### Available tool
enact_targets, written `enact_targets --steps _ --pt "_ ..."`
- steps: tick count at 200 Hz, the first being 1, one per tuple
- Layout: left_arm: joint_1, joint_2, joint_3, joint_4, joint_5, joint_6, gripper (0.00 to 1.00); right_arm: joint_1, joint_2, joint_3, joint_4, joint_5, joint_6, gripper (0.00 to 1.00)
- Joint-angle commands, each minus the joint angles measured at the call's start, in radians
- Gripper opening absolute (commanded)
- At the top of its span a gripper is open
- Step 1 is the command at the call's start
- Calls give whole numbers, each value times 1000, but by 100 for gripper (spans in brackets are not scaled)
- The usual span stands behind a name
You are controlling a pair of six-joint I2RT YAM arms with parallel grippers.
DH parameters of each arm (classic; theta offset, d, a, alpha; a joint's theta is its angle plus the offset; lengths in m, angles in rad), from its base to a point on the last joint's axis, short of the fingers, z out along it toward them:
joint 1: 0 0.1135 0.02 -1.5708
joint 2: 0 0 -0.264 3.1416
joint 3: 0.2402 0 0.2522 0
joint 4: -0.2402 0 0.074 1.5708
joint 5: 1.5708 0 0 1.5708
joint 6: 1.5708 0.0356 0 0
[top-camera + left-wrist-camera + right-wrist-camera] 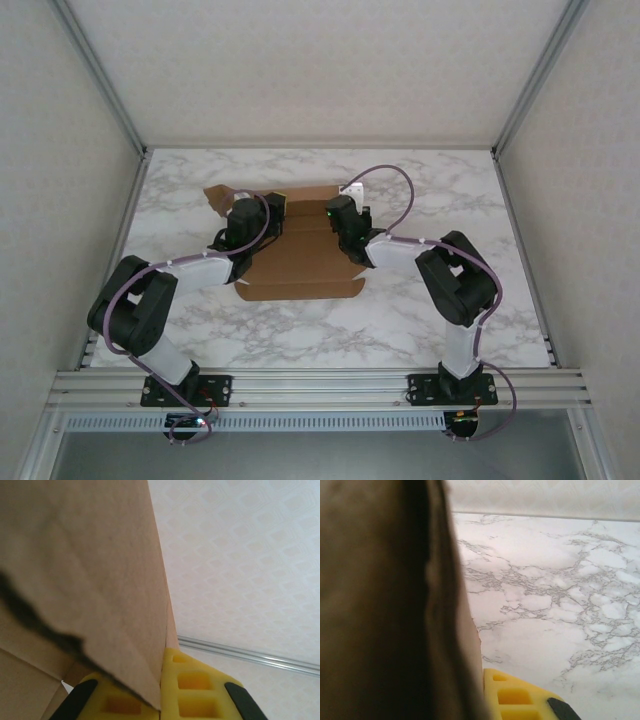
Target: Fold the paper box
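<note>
Brown cardboard paper box (300,265) lies mid-table on the marble table (450,200), its far flaps raised. Left gripper (161,694) pinches an upright panel, yellow fingers (192,685) tight on both faces. Right gripper (482,692) is clamped on another raised panel, with one yellow finger visible against the cardboard.

The paper box (300,265), a brown die-cut cardboard sheet, lies on the white marble-patterned surface (450,190), about midway between near and far and slightly left of centre. Its broad panel is on the near side, and flaps stand up along its far edge. The left pincer (243,212) is near the middle of the box's far edge, with upright cardboard between its fingers (195,690). The right pincer (347,212) is at the far right corner, cardboard just left of its finger (512,695).
</note>
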Motion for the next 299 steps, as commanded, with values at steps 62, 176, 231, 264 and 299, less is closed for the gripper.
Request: enact_targets --steps 62,176,231,264,299 --pt "-46 0 2 -101 72 4 0 -15 26 35 -121 51 30 0" --pt "-36 9 -17 -100 45 21 6 -37 -242 -253 114 -252 -162 96" --pt "-32 38 -11 -66 75 24 15 -79 -419 -321 73 -396 -146 95" --pt "-32 26 14 -76 93 80 30 -150 -534 -323 21 -500 -13 90" --pt "-7 -3 20 -112 123 142 44 -155 -499 -127 -269 -495 -49 81"
